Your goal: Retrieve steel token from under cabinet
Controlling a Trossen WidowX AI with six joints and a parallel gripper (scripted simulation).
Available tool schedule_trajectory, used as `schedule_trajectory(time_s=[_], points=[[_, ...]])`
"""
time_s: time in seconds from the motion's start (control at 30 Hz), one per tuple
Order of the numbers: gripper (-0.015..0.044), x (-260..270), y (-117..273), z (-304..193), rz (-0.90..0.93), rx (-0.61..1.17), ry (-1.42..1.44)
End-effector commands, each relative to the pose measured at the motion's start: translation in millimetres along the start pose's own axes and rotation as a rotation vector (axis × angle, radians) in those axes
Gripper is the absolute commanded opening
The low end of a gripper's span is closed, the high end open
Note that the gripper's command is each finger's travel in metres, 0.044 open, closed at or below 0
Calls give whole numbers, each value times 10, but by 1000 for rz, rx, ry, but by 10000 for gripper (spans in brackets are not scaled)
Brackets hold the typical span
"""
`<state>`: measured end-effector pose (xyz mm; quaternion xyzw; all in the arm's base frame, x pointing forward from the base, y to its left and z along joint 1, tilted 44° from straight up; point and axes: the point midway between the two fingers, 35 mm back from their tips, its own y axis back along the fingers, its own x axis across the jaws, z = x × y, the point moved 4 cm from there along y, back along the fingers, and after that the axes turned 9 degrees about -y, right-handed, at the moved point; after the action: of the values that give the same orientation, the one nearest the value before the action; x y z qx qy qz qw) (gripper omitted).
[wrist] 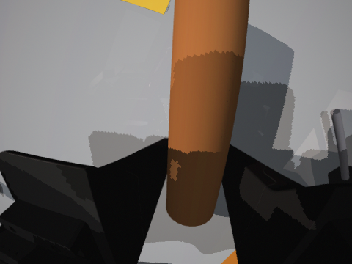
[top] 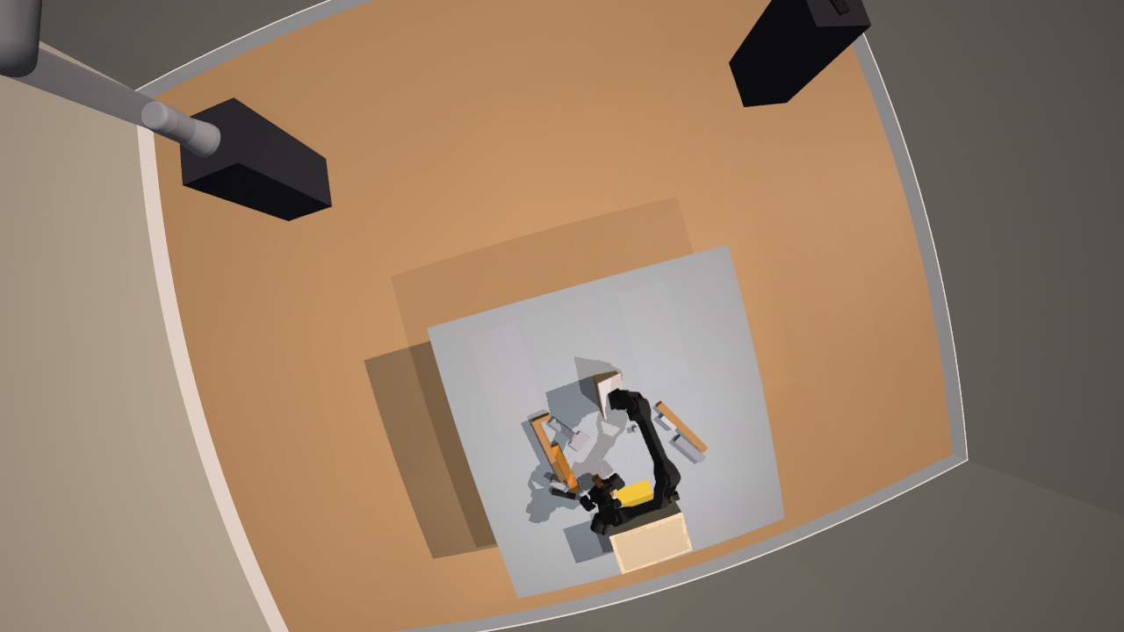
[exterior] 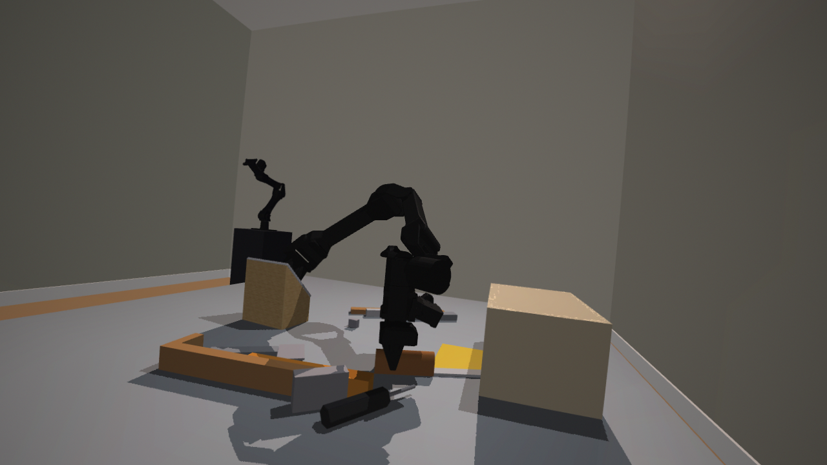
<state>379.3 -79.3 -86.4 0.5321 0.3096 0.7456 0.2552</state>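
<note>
clamping the orange handle (top: 598, 481) (exterior: 417, 363) (wrist: 205, 110) in the gripper (top: 601, 490) (exterior: 393, 367) (wrist: 196, 148), probably reaching under the cabinet (top: 651, 543) (exterior: 543, 358), next needing low, level guiding.

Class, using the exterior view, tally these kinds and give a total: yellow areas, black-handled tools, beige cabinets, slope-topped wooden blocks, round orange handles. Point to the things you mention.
yellow area (top: 633, 493) (exterior: 458, 356) (wrist: 154, 3): 1
black-handled tool (top: 562, 494) (exterior: 355, 406) (wrist: 341, 147): 1
beige cabinet (top: 651, 543) (exterior: 543, 358): 1
slope-topped wooden block (top: 608, 388) (exterior: 265, 294): 1
round orange handle (top: 598, 481) (exterior: 418, 363) (wrist: 205, 99): 1
Total: 5
</note>
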Motion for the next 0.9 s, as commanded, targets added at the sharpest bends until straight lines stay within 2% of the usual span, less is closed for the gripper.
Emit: schedule_trajectory(time_s=[0.0,0.87], points=[[0,61,-11,-8,4,1,2],[0,336,-15,-53,6,2,1]])
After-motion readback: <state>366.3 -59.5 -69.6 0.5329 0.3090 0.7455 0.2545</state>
